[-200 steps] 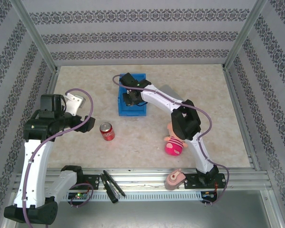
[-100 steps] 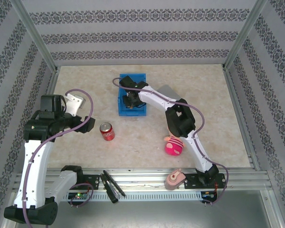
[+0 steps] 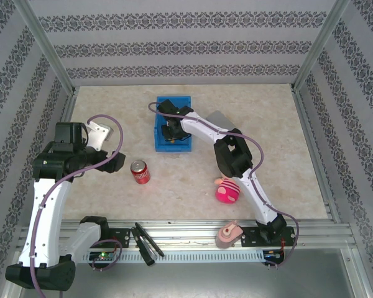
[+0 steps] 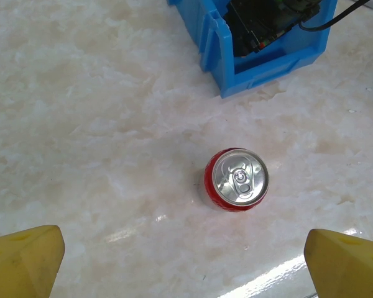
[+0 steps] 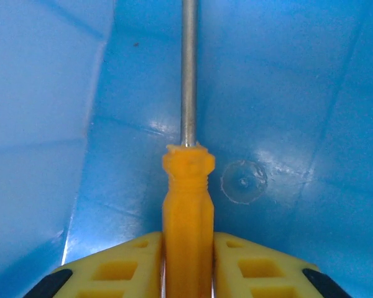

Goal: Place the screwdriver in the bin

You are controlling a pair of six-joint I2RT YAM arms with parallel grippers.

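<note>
The right end effector (image 5: 188, 248) is clamped on the yellow-orange handle of the small, slim metal-shafted screwdriver (image 5: 188, 198), its shaft pointing to 12 o'clock inside the bright blue rectangular plastic bin (image 5: 43, 93). The carrying looks done; what is left, I judge, is release and withdrawal. The left end effector (image 4: 185, 261) gapes wide and empty, with a red soda can (image 4: 236, 180) at its 12 o'clock on the pale marbled surface (image 4: 81, 124).
</note>
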